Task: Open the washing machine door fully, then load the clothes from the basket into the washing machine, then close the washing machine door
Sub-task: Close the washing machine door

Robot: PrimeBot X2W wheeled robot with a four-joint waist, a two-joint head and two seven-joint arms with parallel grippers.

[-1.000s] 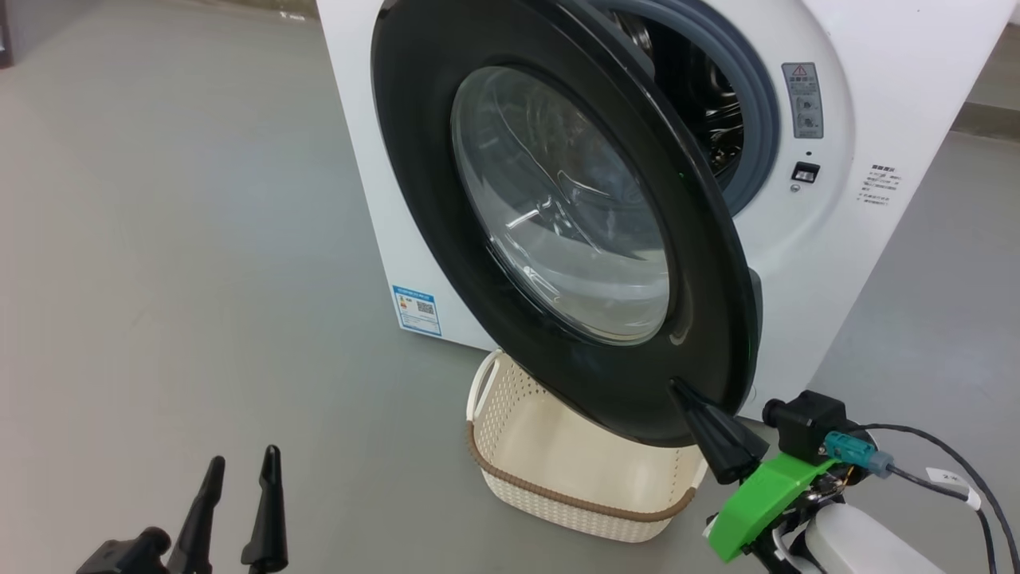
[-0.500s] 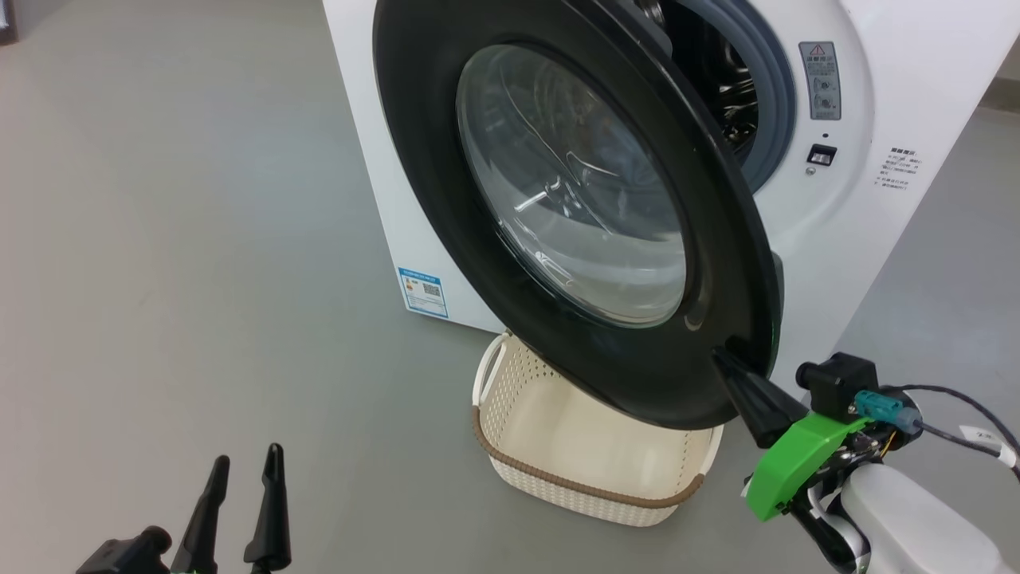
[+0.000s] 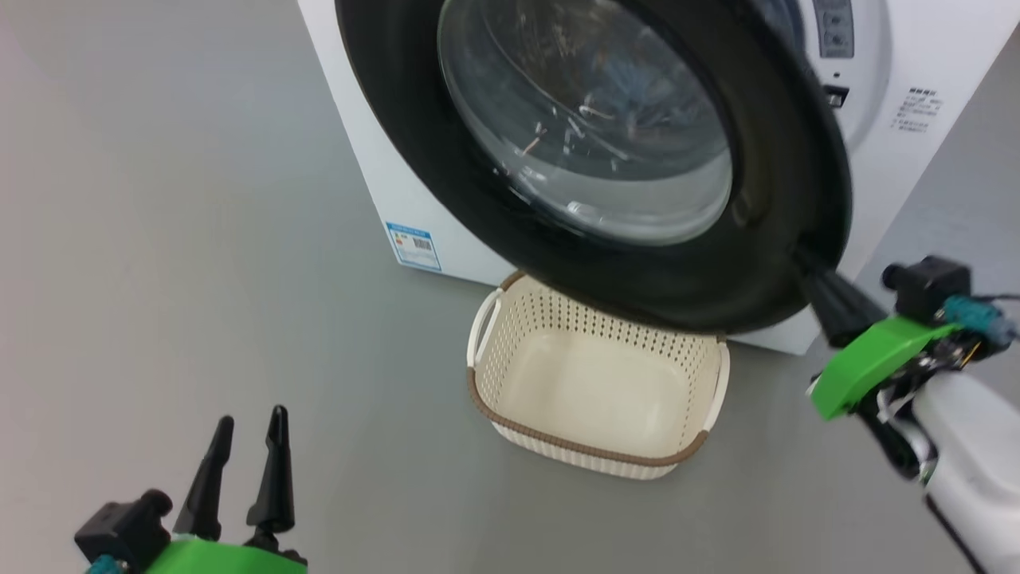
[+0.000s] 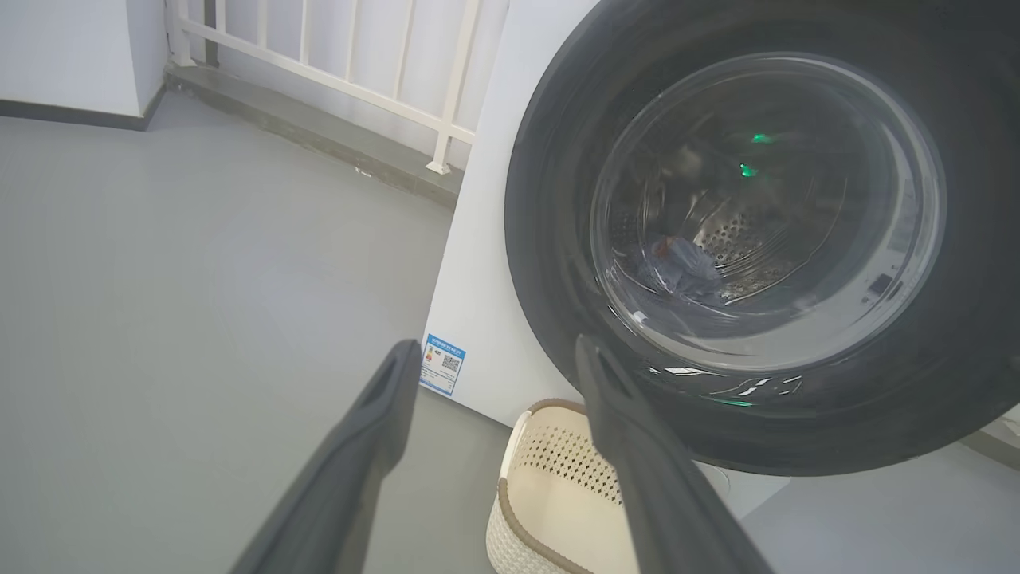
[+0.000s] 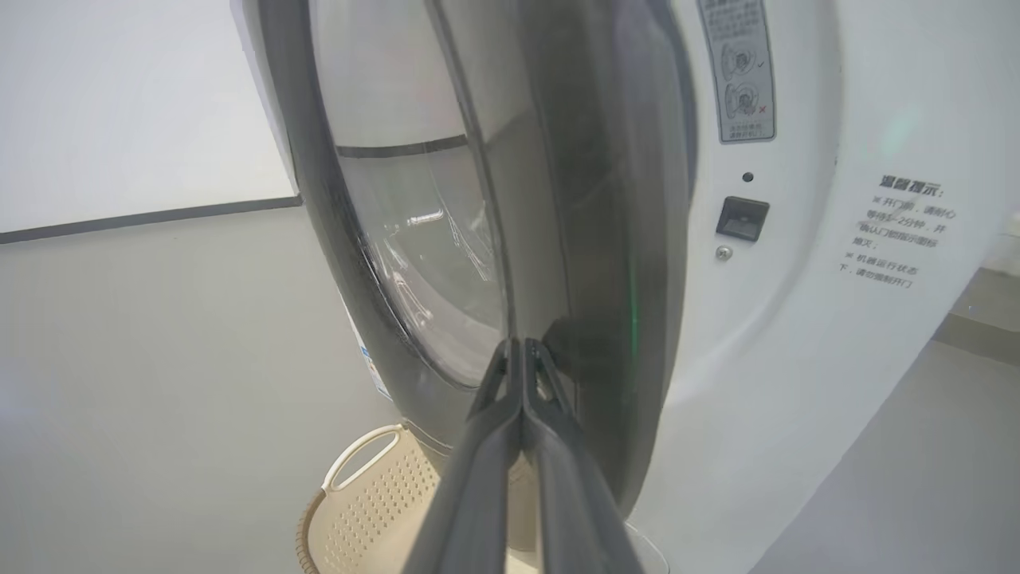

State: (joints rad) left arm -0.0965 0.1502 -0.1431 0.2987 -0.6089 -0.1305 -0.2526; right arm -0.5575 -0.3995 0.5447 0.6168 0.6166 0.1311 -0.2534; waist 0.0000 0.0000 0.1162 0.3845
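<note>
Right gripper (image 3: pixel 809 267), fingers pressed together on nothing, tips at the free edge of the washing machine door (image 3: pixel 398 119), still ajar; left gripper (image 3: pixel 252 416) wide, well apart.

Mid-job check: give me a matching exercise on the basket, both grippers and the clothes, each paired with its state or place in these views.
Things:
1. basket
2. left gripper
3. right gripper
4. clothes

States or places:
A. shut, tips at the edge of the washing machine door
B. empty, on the floor below the door
C. open, holding nothing
D. in the drum, seen through the door glass

Pairs: 1-B; 2-C; 3-A; 4-D
</note>
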